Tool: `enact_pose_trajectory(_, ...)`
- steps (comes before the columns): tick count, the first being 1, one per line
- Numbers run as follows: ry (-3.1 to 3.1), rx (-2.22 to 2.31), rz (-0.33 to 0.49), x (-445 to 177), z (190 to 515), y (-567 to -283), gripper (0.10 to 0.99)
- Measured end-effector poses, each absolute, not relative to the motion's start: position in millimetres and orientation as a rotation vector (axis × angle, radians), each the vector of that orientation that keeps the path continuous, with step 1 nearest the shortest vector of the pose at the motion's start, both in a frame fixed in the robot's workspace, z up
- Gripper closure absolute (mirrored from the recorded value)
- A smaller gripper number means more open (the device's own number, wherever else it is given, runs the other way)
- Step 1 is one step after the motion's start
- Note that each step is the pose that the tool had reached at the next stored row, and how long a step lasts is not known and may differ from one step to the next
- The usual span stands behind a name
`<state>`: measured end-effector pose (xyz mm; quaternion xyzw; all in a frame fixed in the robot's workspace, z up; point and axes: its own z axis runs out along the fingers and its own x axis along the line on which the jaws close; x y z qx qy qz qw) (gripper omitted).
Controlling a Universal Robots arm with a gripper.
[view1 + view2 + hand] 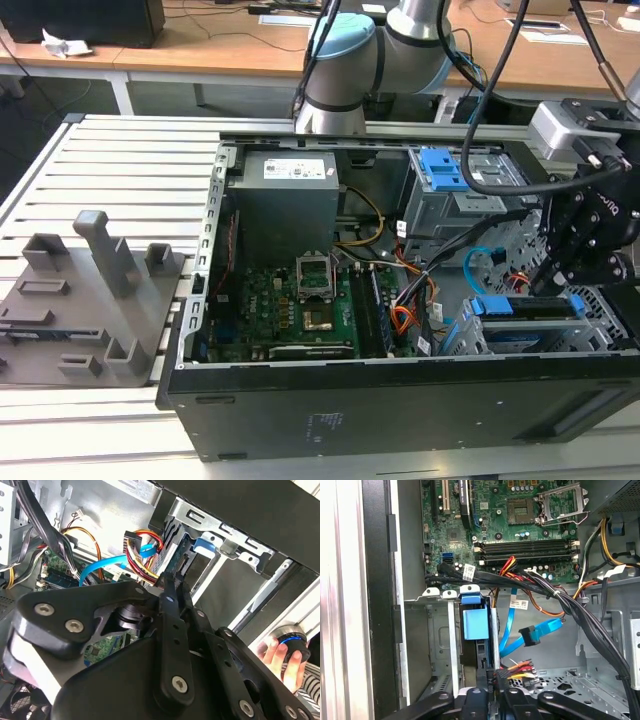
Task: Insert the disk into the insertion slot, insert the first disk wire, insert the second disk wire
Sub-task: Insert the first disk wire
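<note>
The disk (525,308) sits in its blue carrier inside the insertion slot (462,338), at the exterior view's right near the front of the open computer case. My gripper (553,285) hangs right over the disk's end. In the first wrist view the blue carrier (475,624) stands between the slot's grey walls (437,645). Beside it my gripper (490,674) is closing on the black plug of a disk wire (514,667) with red, yellow and black strands. A blue flat disk wire (530,634) hangs loose nearby. In the second wrist view the narrow fingers (172,587) are closing at the disk's edge (205,545).
A motherboard (300,305), a grey power supply (285,195) and a taller cage with blue latches (440,170) fill the case. Thick black cable bundles (570,610) cross beside the slot. A grey fixture (90,290) lies left. A person's hand (274,655) holds a knob outside the case.
</note>
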<state>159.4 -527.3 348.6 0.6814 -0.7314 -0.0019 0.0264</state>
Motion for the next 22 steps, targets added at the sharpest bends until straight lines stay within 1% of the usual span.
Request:
enact_pose_trajectory(1,-2.260,2.105,-0.006,159,349,-527,0.918)
enact_pose_trajectory(7,-2.259,2.105,-0.009,170,347,-527,0.918)
enact_pose_trajectory(22,-2.265,2.113,-0.025,170,342,-536,0.918)
